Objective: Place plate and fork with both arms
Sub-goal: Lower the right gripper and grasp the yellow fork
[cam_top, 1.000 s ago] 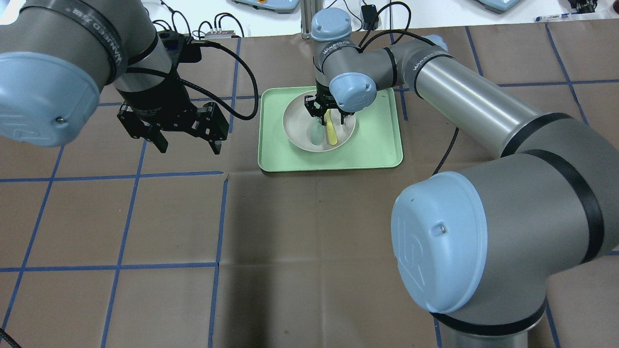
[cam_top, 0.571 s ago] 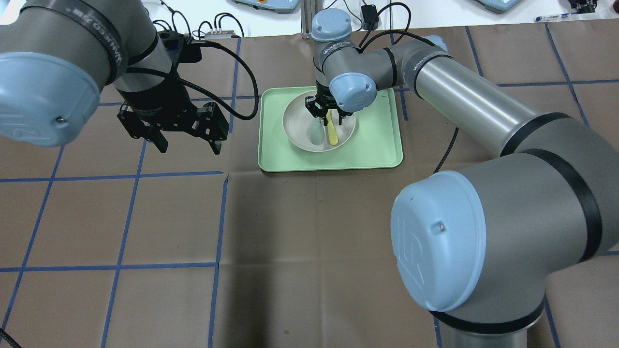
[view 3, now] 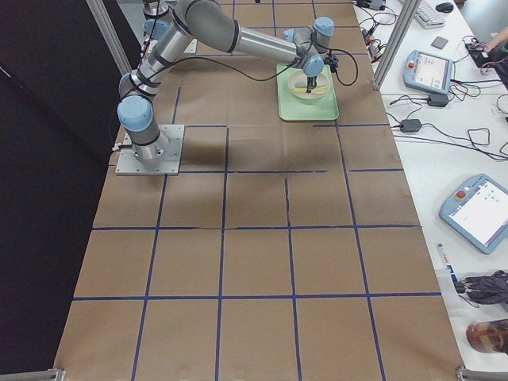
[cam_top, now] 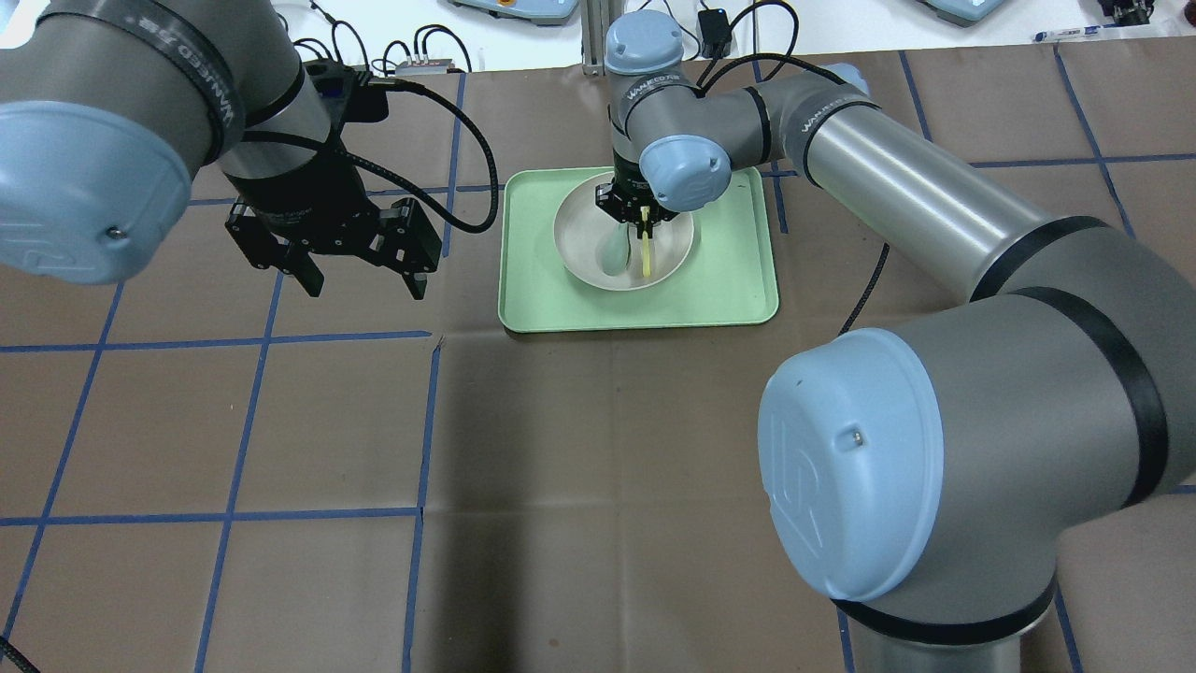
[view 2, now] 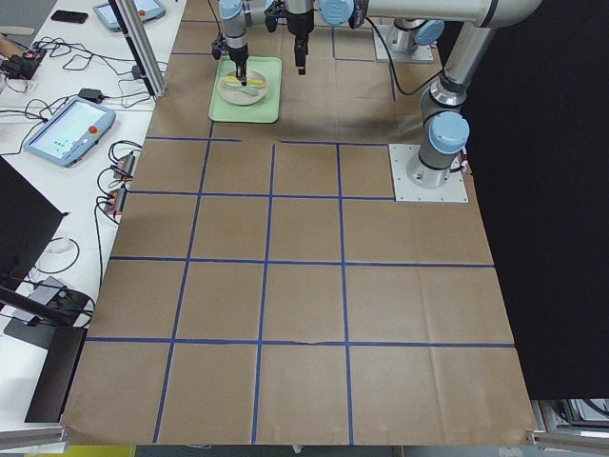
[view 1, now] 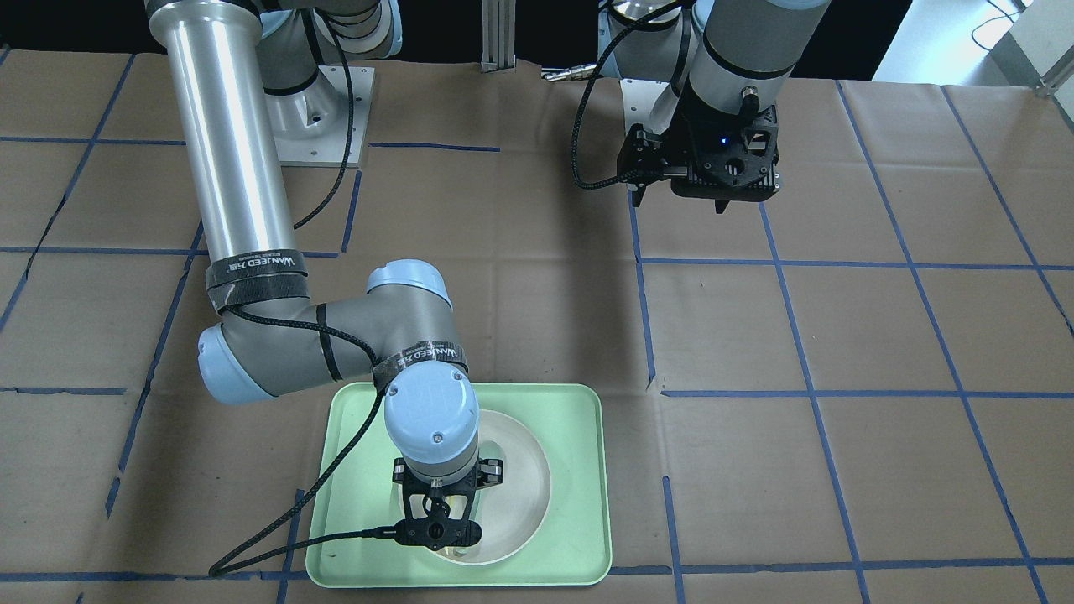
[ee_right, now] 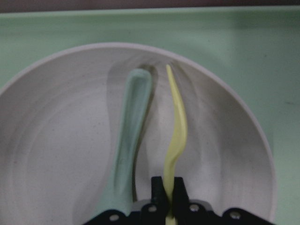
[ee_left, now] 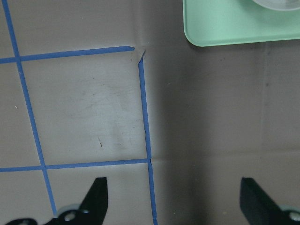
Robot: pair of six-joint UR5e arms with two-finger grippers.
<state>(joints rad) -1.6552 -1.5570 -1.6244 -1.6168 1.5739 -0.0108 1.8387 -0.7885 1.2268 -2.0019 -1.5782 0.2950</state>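
The off-white plate (cam_top: 577,238) sits in the pale green tray (cam_top: 729,280). My right gripper (cam_top: 643,217) reaches down into the plate and is shut on the handle end of the pale yellow fork (cam_top: 646,250). In the right wrist view the fork (ee_right: 177,136) stands on its edge between the closed fingers (ee_right: 159,190), over the plate (ee_right: 56,140), with the grey-green spoon (ee_right: 129,140) lying beside it. My left gripper (cam_top: 364,283) hangs open and empty above the table, left of the tray; its wrist view shows both fingers (ee_left: 93,197) wide apart.
The tray (view 1: 579,470) lies on brown paper marked with blue tape lines. Its near corner shows in the left wrist view (ee_left: 225,28). Cables and teach pendants lie beyond the table's far edge (cam_top: 523,7).
My right gripper has shut on the fork, which has turned from lying flat to standing on edge. The plate has shifted slightly to the right. The left arm has not moved.
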